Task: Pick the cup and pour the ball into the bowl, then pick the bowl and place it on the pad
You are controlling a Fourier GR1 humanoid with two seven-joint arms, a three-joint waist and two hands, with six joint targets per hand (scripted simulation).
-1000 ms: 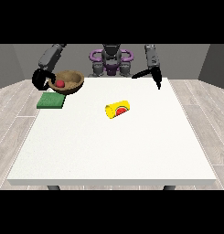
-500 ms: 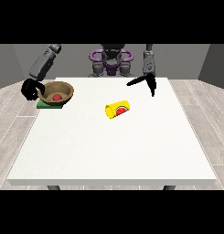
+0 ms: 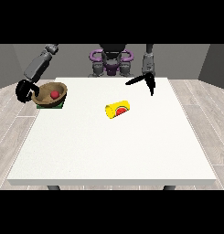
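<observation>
Brown and shallow, the bowl [image 3: 50, 93] sits on the green pad [image 3: 51, 104] near the far corner of the white surface [image 3: 113, 146] at the view's left. Only a strip of the pad shows beneath the bowl's near side. Inside the bowl lies a red ball [image 3: 54, 94], resting a little toward the side nearer the cup.

The yellow cup [image 3: 118, 109] lies on its side near the middle of the surface, well apart from the bowl and toward the view's right of it. Its open mouth faces the camera and somewhat to the left, and a red patch with a green edge shows on the cup's side wall. Nothing can be seen inside the cup.

The hand at the view's left [image 3: 24, 90] is just beside the bowl, on the side away from the cup, its fingers curled into a hook at the bowl's rim; whether they touch the rim cannot be told.

The hand at the view's right [image 3: 145, 81] hangs above the far part of the surface, beyond the cup and well apart from the bowl. Its thumb and fingers are spread wide and hold nothing.
</observation>
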